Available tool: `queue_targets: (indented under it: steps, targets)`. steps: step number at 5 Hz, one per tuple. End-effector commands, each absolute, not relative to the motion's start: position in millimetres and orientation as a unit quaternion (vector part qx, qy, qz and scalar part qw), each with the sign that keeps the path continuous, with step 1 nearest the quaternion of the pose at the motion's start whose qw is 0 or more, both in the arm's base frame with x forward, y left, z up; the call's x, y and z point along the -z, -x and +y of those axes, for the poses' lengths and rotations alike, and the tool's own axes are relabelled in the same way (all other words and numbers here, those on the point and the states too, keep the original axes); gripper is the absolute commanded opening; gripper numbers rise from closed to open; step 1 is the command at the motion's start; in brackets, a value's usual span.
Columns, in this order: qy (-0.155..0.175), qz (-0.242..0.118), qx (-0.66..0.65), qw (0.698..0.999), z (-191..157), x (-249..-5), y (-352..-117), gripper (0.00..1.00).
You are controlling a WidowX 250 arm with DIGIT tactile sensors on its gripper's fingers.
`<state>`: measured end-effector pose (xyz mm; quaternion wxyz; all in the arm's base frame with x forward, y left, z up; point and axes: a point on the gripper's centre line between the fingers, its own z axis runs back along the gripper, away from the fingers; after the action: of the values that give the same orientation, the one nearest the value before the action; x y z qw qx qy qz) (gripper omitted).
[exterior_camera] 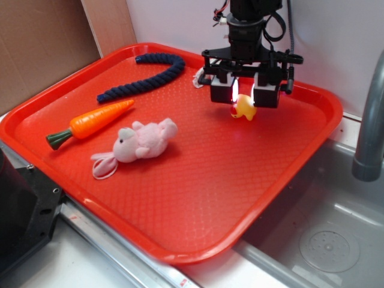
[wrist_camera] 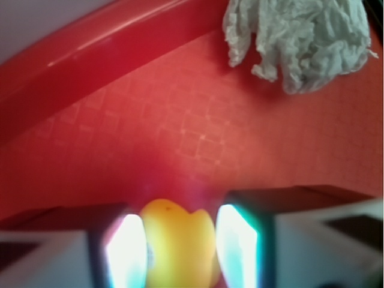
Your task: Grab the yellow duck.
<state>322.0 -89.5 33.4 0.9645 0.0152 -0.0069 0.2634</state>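
Yellow duck on red tray, near tray's far right edge, sitting between the pincer fingers. Pincer spread around duck; contact with pads not discernible. Both views: crumpled white cloth beyond duck, near tray rim. Exterior view only: orange carrot, pink plush bunny, dark blue rope, all left of duck.

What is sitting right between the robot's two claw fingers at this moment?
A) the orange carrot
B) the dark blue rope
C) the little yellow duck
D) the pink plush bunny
C: the wrist view shows the yellow duck between the two fingers of the gripper, and the exterior view shows the gripper directly over it.
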Motion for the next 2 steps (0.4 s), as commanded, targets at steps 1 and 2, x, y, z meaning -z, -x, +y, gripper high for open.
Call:
queue_targets:
  steps: [1,2]
  targets:
    - [-0.006,-0.025,-0.278,0.96,-85.8,-48.5,-325.0,0.0]
    - [-0.012,-0.04,-0.283,0.958,-84.3,-57.3,-322.7,0.0]
